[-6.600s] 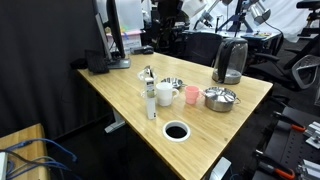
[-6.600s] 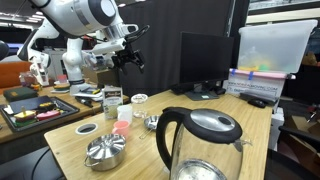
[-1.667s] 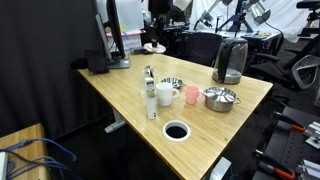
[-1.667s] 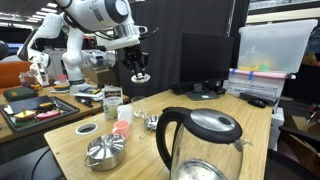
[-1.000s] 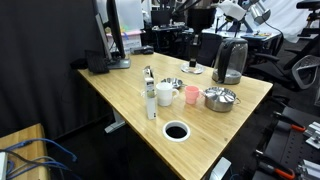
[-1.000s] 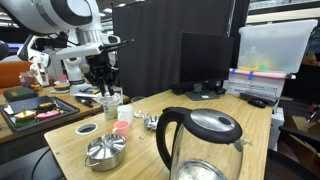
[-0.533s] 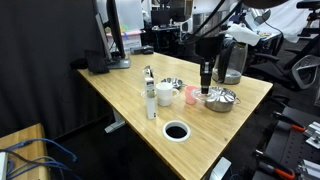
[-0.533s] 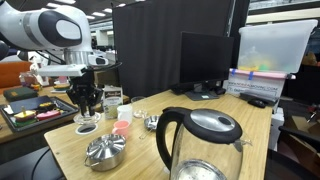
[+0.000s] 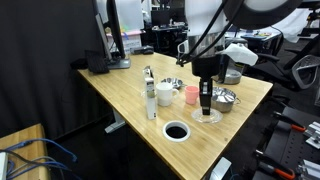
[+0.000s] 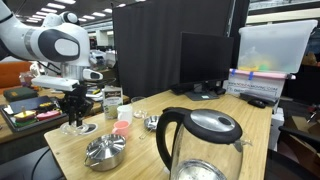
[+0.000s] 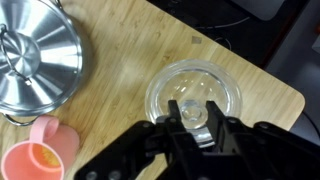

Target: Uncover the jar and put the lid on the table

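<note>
The lid (image 11: 195, 98) is low over the table (image 11: 130, 50), maybe touching it, near the corner, with the pot (image 11: 35, 55) at ten o'clock. My gripper (image 11: 200, 115) is narrow and pinches its middle. I judge this is the placing step; next I should open and rise straight up.

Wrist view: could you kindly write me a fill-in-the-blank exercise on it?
The hand grips the ___ by its knob.
The cup beside the steel pot is ___.
The steel pot stands on a wooden ___.
Missing: lid; pink; table.
</note>
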Motion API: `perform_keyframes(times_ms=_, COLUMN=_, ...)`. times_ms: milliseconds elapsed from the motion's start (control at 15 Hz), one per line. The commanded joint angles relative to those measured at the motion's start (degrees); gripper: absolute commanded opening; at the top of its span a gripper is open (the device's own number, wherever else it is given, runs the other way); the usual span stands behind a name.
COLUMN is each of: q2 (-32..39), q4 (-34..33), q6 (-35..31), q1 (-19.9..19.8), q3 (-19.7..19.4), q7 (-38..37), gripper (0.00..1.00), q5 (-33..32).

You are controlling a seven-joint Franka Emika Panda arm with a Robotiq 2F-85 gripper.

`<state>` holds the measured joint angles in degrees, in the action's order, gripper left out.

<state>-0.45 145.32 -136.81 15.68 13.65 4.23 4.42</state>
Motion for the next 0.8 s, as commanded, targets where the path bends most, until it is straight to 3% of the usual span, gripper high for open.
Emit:
perform_keyframes(times_ms=0, q2=2.13, q4=-1.01, q6=-0.87, q1=-0.52, q3=0.27, q7=1.15, gripper=0.08, q5=0.98)
perform_keyframes(times_ms=133, q2=2.86, q4=-1.74, q6=-0.08, q1=-0.72, q3=0.28, q7=1.92, gripper=0.08, q5=1.82)
perform_keyframes(times_ms=267, q2=3.21, q4=-2.81, q6=0.85, q1=-0.8, q3=0.42, q7=3.2, gripper=0.57, q5=3.48)
perform_keyframes(times_ms=667, q2=2.21, q4=-6.31, q6=3.39, q1=-0.95, q3=0.43, q7=5.69, gripper=0.96, q5=7.56)
perform_keyframes(times_ms=733, q2=0.91, q4=-6.53, q6=3.84, q1=-1.02, q3=0.4, q7=6.85, gripper=0.99, q5=8.89)
